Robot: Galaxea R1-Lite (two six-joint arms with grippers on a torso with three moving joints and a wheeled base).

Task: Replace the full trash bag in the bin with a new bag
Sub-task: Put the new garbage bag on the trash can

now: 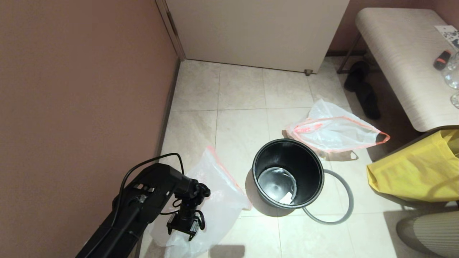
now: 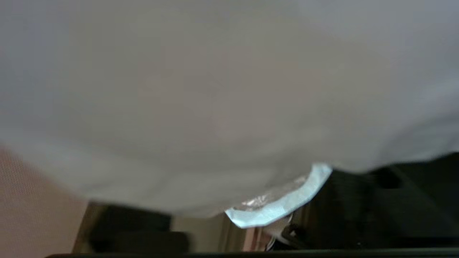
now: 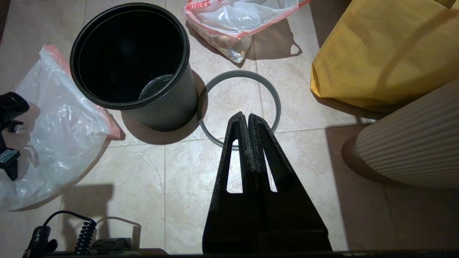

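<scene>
The bin (image 1: 287,173) (image 3: 132,57) stands upright on the tiled floor with no bag in it, its shiny base showing. Its grey hoop rim (image 1: 342,206) (image 3: 274,104) lies flat on the floor against its right side. The full trash bag (image 1: 333,130) (image 3: 236,18), with a red-printed pink hem, lies behind the bin. Left of the bin lies the new bag (image 1: 218,200) (image 3: 61,118). My left gripper (image 1: 183,225) hangs over it, and its plastic (image 2: 215,89) fills the left wrist view. My right gripper (image 3: 244,115) hovers shut and empty above the hoop.
A big yellow bag (image 1: 416,168) sits right of the bin under a pale bench (image 1: 401,53), with black slippers (image 1: 362,89) behind. A ribbed beige cylinder (image 1: 430,233) stands at the near right. The brown wall (image 1: 71,89) runs close along the left.
</scene>
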